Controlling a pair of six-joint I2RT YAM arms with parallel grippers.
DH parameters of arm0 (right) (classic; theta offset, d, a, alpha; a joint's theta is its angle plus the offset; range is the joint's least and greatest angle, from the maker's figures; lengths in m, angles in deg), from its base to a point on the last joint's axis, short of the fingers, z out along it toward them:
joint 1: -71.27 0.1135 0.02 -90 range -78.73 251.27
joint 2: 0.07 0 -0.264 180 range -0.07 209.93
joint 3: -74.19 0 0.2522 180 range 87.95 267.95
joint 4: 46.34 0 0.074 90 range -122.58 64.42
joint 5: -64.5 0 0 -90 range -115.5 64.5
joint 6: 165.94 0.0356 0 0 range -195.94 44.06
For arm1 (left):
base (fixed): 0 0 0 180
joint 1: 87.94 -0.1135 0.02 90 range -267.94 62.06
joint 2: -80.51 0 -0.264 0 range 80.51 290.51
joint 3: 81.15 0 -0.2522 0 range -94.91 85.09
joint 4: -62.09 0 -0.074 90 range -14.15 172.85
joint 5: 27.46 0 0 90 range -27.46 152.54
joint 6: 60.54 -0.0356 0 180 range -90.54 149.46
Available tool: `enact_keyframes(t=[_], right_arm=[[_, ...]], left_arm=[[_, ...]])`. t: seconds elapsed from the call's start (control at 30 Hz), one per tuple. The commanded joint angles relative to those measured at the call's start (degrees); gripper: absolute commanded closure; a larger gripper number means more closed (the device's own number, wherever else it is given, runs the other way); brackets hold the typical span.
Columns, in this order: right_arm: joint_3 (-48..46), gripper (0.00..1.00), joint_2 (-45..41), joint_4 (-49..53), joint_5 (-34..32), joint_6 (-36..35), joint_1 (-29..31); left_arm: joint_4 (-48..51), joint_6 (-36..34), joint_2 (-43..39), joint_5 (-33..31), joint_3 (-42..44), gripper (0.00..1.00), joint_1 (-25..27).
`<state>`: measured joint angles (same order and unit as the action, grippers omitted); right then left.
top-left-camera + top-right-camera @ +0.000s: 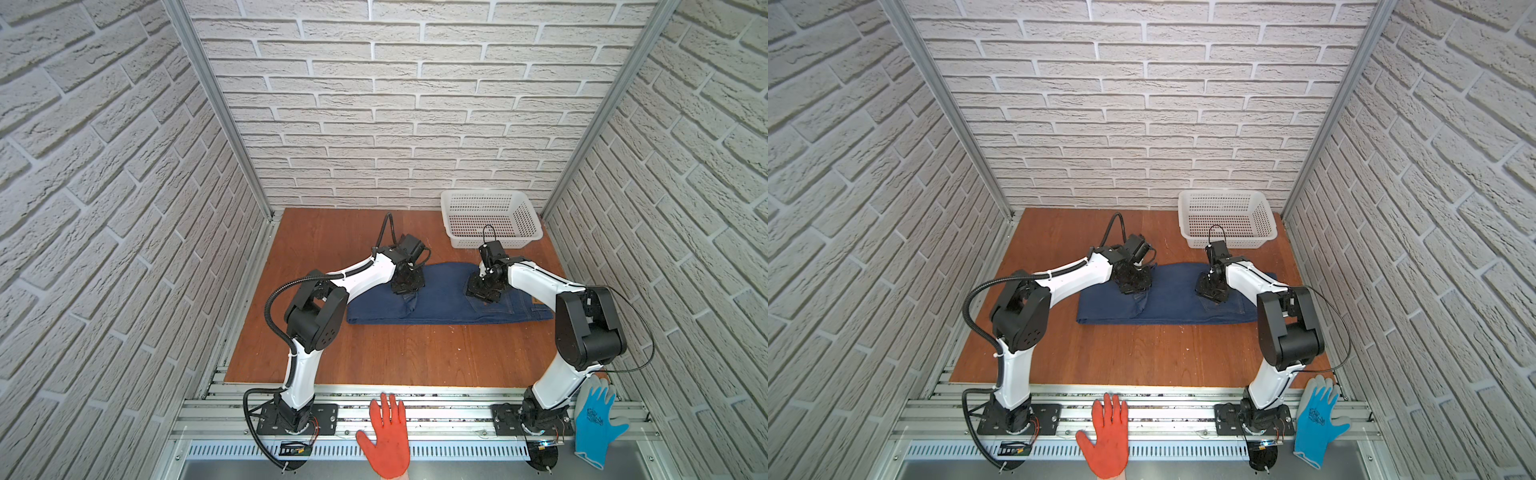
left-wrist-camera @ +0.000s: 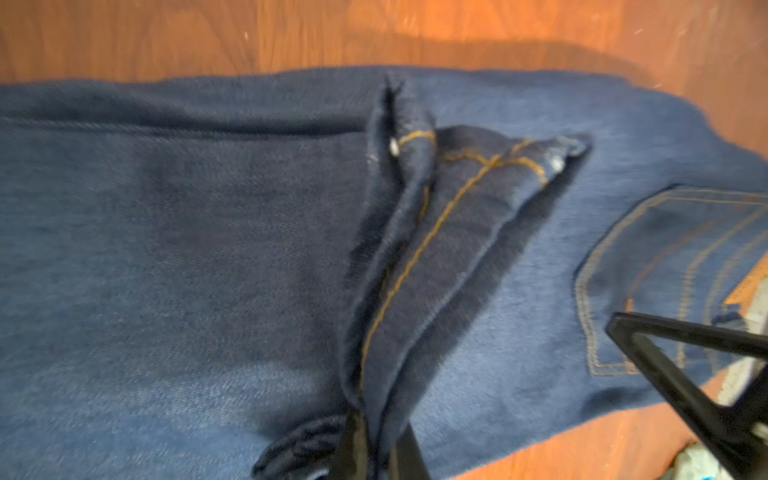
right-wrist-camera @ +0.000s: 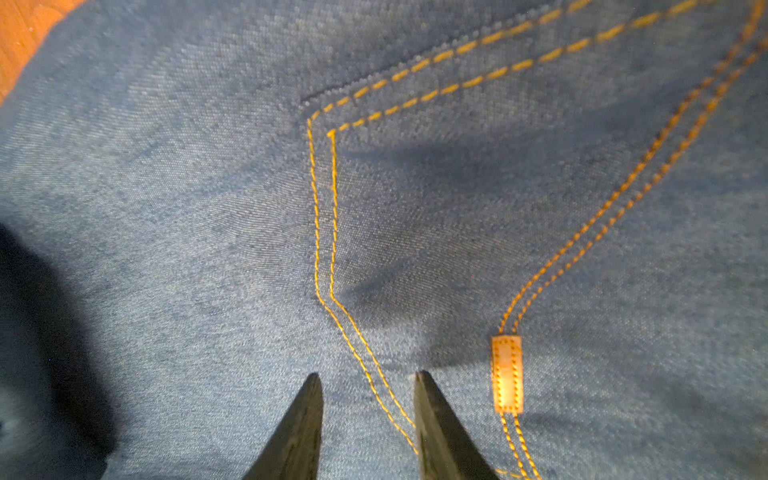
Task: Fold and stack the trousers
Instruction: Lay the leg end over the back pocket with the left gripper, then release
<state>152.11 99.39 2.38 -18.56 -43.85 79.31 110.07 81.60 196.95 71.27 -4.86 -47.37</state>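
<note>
1. Wooden tabletop [image 1: 374, 353]: the trousers [image 1: 444, 301] lie flat across its middle, long axis parallel to the far edge.
2. Waist end points toward the right edge, the folded leg end toward the left edge.
3. White basket [image 1: 465, 241] sits in the far right corner, just behind the jeans.
4. Left fingers [image 2: 353, 453] are clamped on a raised ridge of denim near the middle of the jeans.
5. Right fingers [image 3: 303, 424] stand apart, tips right by the back pocket stitching.
</note>
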Motion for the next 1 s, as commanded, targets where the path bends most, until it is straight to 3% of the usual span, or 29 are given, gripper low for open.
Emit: enact_keyframes(t=[0.0,0.03,0.23,0.43,0.7,0.97], right_arm=[[-0.7,0.62,-1.68,0.23,-0.33,-0.45,-0.22],[-0.53,0.62,-1.87,0.43,-0.34,-0.46,-0.21],[1.25,0.6,-3.84,2.83,-0.26,-0.89,-0.08],[4.44,0.59,-6.17,5.72,-0.91,-0.92,2.02],[4.64,0.59,-7.64,6.6,-2.63,0.49,4.92],[1.49,0.6,-10.69,3.1,-1.85,1.74,6.71]], left_arm=[[-1.2,0.42,-0.2,1.39,-0.71,0.61,0.36],[-1.53,0.15,-0.53,1.75,-0.74,0.52,0.38],[-3.29,-1.35,-5.77,5.8,-3.41,0.23,0.8],[2.09,-5.64,-13.42,2.79,-4.48,0.17,-1.72],[6.56,-17.32,-23.27,5.53,10.18,0.13,-16.1],[7.49,-27.31,-27.58,11.41,18.63,0.13,-28.11]])
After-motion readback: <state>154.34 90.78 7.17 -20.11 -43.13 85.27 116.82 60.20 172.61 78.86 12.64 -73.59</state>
